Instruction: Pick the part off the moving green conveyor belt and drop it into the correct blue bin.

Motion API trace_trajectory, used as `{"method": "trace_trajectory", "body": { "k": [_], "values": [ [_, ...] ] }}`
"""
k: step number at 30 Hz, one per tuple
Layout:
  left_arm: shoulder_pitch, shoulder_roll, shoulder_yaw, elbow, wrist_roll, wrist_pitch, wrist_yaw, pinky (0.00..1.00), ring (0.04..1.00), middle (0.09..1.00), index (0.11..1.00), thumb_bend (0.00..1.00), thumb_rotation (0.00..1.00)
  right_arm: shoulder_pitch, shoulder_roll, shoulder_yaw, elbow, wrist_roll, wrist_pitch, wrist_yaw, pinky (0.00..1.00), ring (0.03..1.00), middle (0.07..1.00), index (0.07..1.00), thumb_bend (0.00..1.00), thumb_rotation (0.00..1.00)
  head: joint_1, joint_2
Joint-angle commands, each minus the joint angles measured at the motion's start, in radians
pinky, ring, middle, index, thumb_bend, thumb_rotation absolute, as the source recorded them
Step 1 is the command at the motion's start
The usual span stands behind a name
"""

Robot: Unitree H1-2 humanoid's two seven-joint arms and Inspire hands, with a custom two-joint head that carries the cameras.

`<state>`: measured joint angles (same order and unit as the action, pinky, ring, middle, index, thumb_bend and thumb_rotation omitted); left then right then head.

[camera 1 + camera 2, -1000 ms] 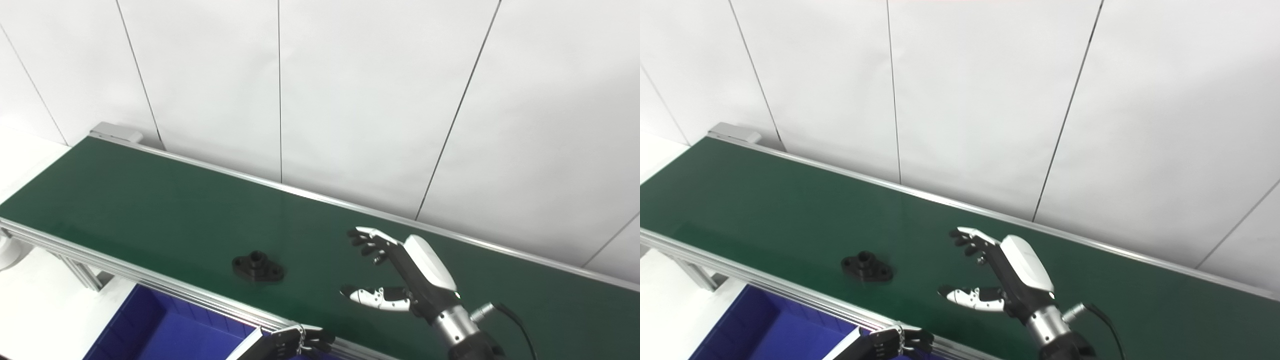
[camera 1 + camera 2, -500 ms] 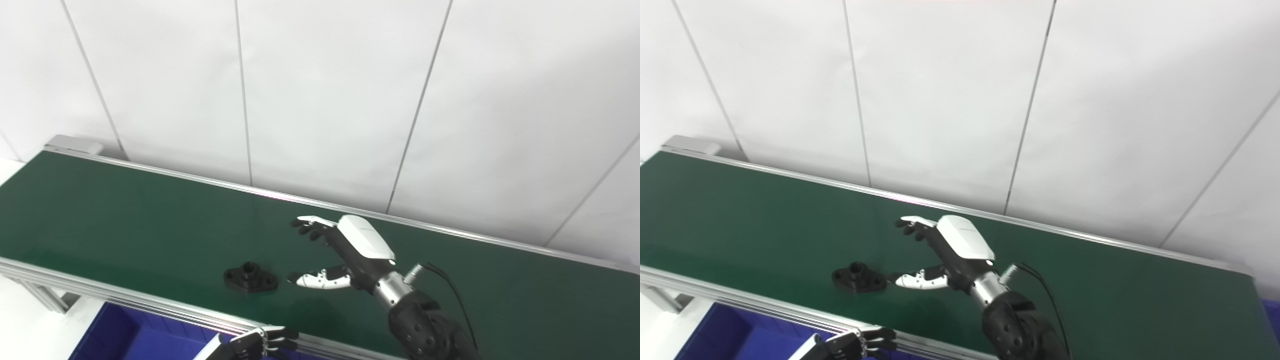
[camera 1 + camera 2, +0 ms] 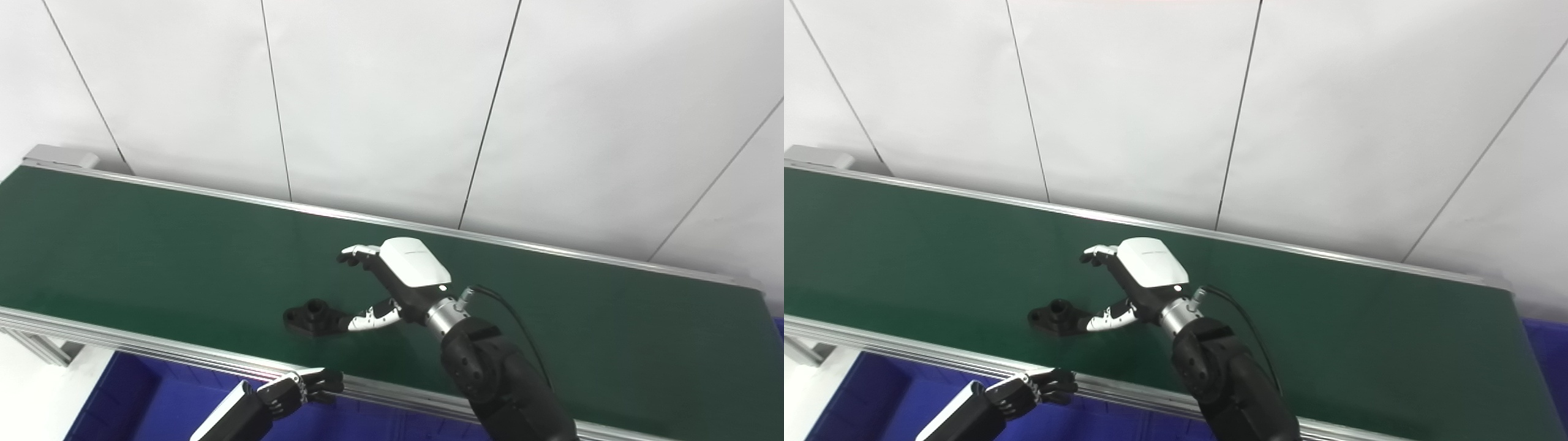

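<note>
The part (image 3: 313,317), a small black flanged piece with a raised hub, sits on the green belt (image 3: 153,245) near its front rail. The right hand (image 3: 392,288) is spread wide with nothing in it, thumb tip right up against the part's right end and the fingers (image 3: 355,254) arched well above and behind it. The left hand (image 3: 300,387) hovers low by the rail over the blue bin (image 3: 147,410); it looks loosely curled and empty, but honestly I can't tell for sure.

Big risk imo: the belt's moving, so if the hand closes late the thumb just nudges the part and it spins or slides out of the pinch. It's also low and flat, so the fingers could skate over the top.

Hard to see: the bin is mostly cut off, there's a sliver of another blue bin (image 3: 1549,349) at far right, and whether the thumb really touches is unclear.
</note>
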<state>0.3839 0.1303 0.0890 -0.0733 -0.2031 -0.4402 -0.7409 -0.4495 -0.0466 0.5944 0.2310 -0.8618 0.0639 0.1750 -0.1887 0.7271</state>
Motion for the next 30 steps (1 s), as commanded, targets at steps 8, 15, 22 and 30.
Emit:
{"method": "trace_trajectory", "body": {
  "k": [8, 15, 22, 30],
  "values": [
    [0.008, -0.026, 0.047, -0.040, -0.056, -0.030, -0.071, 0.78, 0.821, 0.852, 0.817, 0.75, 0.81, -0.055, -0.015, 0.045, 0.005, -0.052, -0.018, -0.003, 0.60, 0.694, 0.750, 0.781, 0.75, 0.31, 0.004, 0.038],
    [0.009, -0.027, 0.053, -0.067, -0.062, -0.030, -0.083, 0.76, 0.813, 0.852, 0.817, 0.73, 0.81, -0.061, -0.016, 0.057, 0.039, -0.063, -0.019, -0.003, 0.58, 0.671, 0.736, 0.777, 0.72, 0.30, 0.006, 0.052],
    [0.013, -0.009, 0.027, -0.075, -0.069, -0.029, -0.055, 0.76, 0.816, 0.855, 0.813, 0.75, 0.80, -0.068, -0.009, 0.054, 0.104, -0.051, -0.044, -0.045, 0.57, 0.662, 0.716, 0.743, 0.69, 0.20, 0.003, 0.063],
    [0.016, 0.006, 0.004, -0.086, -0.077, -0.029, -0.030, 0.77, 0.821, 0.857, 0.814, 0.75, 0.79, -0.055, -0.011, 0.038, 0.138, 0.007, -0.083, -0.100, 0.49, 0.579, 0.632, 0.671, 0.66, 0.00, -0.002, 0.076]
  ]
}}
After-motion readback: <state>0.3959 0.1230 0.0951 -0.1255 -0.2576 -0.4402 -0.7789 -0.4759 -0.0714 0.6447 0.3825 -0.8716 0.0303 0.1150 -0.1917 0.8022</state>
